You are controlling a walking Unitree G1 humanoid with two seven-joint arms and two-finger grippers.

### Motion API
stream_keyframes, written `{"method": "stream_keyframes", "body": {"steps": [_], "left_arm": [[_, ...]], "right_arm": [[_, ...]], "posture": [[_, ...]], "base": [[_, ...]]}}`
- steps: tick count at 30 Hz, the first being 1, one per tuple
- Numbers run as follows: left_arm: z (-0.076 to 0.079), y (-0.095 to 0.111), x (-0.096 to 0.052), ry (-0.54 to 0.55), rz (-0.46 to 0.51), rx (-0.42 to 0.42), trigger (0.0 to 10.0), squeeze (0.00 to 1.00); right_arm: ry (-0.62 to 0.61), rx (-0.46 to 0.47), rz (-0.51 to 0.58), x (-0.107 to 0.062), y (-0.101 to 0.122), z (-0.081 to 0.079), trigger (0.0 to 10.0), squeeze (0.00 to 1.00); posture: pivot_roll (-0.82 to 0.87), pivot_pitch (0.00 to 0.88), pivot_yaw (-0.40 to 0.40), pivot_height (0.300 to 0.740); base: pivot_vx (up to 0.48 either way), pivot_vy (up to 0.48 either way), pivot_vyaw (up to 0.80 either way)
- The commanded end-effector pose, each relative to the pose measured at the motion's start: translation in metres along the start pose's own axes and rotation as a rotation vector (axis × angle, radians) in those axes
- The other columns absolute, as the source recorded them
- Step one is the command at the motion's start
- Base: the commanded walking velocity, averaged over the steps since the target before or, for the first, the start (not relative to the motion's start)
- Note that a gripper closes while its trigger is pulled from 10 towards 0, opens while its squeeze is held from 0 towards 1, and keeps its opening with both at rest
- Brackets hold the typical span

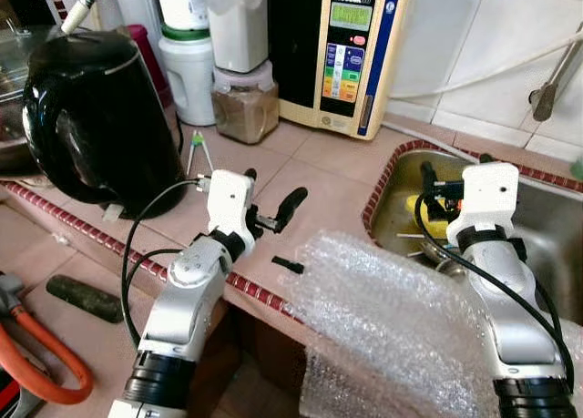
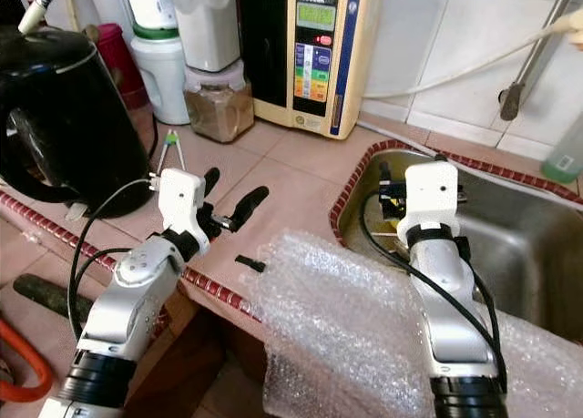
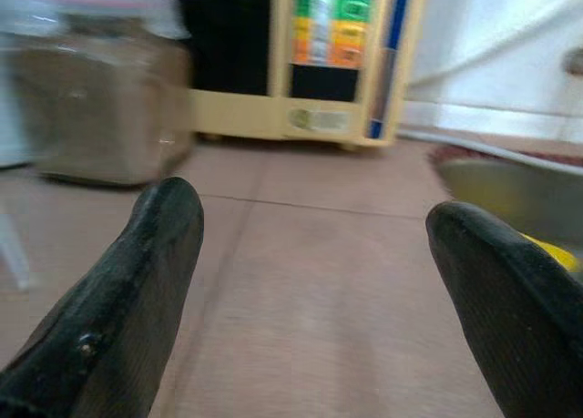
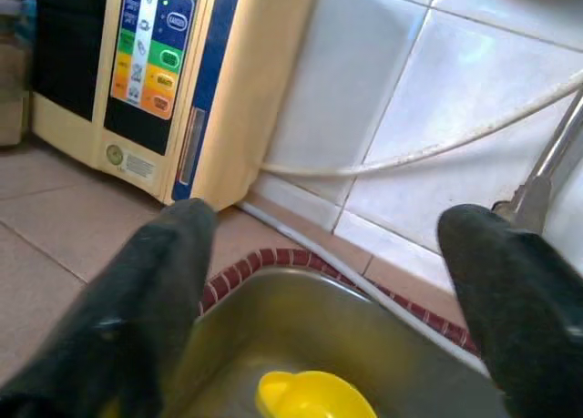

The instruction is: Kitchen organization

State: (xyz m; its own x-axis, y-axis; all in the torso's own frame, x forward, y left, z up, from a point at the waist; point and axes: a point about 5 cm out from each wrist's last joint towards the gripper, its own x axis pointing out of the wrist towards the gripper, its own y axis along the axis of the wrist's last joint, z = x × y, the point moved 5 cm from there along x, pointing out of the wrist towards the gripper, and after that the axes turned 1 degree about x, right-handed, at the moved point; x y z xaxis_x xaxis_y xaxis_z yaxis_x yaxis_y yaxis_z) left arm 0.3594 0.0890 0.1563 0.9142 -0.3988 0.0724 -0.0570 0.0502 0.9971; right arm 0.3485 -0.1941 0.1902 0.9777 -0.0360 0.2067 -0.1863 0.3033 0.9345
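Progress: early, by my judgement. Nothing is in either claw and nothing looks put away yet.

My left claw [image 1: 273, 199]: fingers spread wide, empty, held low over a bare stretch of the tiled table [image 1: 328, 168], aimed toward the back wall.

My right claw [image 4: 337, 281]: fingers likewise apart, empty, poised above the sink [image 1: 537, 227].

Yellow cup [image 4: 314, 395]: lying in the sink basin, below and just ahead of my right claw, between its two fingers as seen from the right wrist. Not touched. Likeliest first item to lift out, I judge.

Brown-filled jar [image 1: 244, 108]: at the back of the table, ahead of my left claw and a little to its left, apart from it.

Water ioniser [image 1: 342, 49]: cream and black, against the wall beside the jar.

Black kettle [image 1: 96, 117]: on my far left, well clear of both claws.

Bubble wrap [image 1: 383, 318]: draped over the table's front edge, between my two arms.

Small black piece [image 1: 287, 264]: on the table near the wrap; I cannot tell what it is.
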Motion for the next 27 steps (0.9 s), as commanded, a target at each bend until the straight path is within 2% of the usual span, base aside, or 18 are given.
{"method": "stream_keyframes", "body": {"steps": [1,3,4,5,6,9,11,12,13,15,17,22,25,27], "left_arm": [[-0.011,0.005,-0.006,0.074,0.015,0.013,10.0,0.00],[-0.015,0.006,-0.009,0.105,0.025,0.014,10.0,0.00],[-0.017,0.003,-0.018,0.115,0.024,0.017,10.0,0.00],[-0.017,0.003,-0.018,0.115,0.024,0.017,10.0,0.00],[-0.019,-0.001,-0.024,0.118,0.010,0.023,10.0,0.00],[-0.021,-0.007,-0.031,0.119,-0.009,0.036,10.0,0.00],[-0.031,-0.024,-0.051,0.148,-0.074,0.057,10.0,0.00],[-0.031,-0.024,-0.051,0.148,-0.074,0.057,10.0,0.00],[-0.032,-0.028,-0.058,0.156,-0.093,0.072,10.0,0.00],[-0.034,-0.030,-0.064,0.168,-0.103,0.079,10.0,0.00],[-0.034,-0.031,-0.066,0.168,-0.104,0.068,10.0,0.00],[-0.043,-0.040,-0.084,0.206,-0.139,0.055,10.0,0.00],[-0.045,-0.041,-0.088,0.215,-0.149,0.063,10.0,0.00],[-0.040,-0.036,-0.082,0.200,-0.134,0.067,10.0,0.00]], "right_arm": [[0.038,-0.006,0.021,-0.005,0.007,-0.005,10.0,1.00],[0.060,0.011,0.013,-0.008,0.006,-0.008,10.0,1.00],[0.091,0.057,0.000,-0.016,0.004,-0.011,10.0,0.25],[0.091,0.057,0.000,-0.016,0.004,-0.011,10.0,0.25],[0.099,0.066,-0.021,-0.022,-0.001,-0.011,10.0,0.00],[0.102,0.072,-0.047,-0.028,-0.007,-0.009,10.0,0.00],[0.090,0.070,-0.109,-0.041,-0.023,-0.004,10.0,0.00],[0.090,0.070,-0.109,-0.041,-0.023,-0.004,10.0,0.00],[0.078,0.082,-0.115,-0.043,-0.024,-0.004,10.0,0.00],[0.064,0.106,-0.122,-0.044,-0.024,-0.004,10.0,0.00],[0.060,0.107,-0.122,-0.044,-0.024,-0.004,10.0,0.00],[0.047,0.113,-0.129,-0.051,-0.025,-0.012,10.0,0.00],[0.047,0.139,-0.138,-0.054,-0.026,-0.015,10.0,0.00],[0.044,0.158,-0.126,-0.051,-0.022,-0.018,10.0,0.00]], "posture": [[-0.02,0.000,0.011,0.740],[-0.02,0.000,0.012,0.740],[-0.02,0.000,0.016,0.740],[-0.02,0.000,0.016,0.740],[-0.01,0.000,0.020,0.740],[-0.01,0.000,0.020,0.740],[0.00,0.000,0.017,0.740],[0.00,0.000,0.017,0.740],[0.00,0.000,0.017,0.740],[0.00,0.000,0.017,0.740],[0.00,0.000,0.017,0.740],[0.02,0.000,-0.001,0.740],[0.02,0.000,-0.002,0.740],[0.03,0.000,0.001,0.740]], "base": [[0.000,0.000,0.00],[0.000,0.000,0.00],[0.000,0.000,0.00],[0.000,0.000,0.00],[0.000,0.000,0.00],[0.000,0.000,0.00],[0.000,0.000,0.00],[0.000,0.000,0.00],[0.000,0.000,0.00],[0.000,0.000,0.00],[0.000,0.000,0.00],[0.000,0.000,0.00],[0.000,0.000,0.00],[0.000,0.000,0.00]]}}
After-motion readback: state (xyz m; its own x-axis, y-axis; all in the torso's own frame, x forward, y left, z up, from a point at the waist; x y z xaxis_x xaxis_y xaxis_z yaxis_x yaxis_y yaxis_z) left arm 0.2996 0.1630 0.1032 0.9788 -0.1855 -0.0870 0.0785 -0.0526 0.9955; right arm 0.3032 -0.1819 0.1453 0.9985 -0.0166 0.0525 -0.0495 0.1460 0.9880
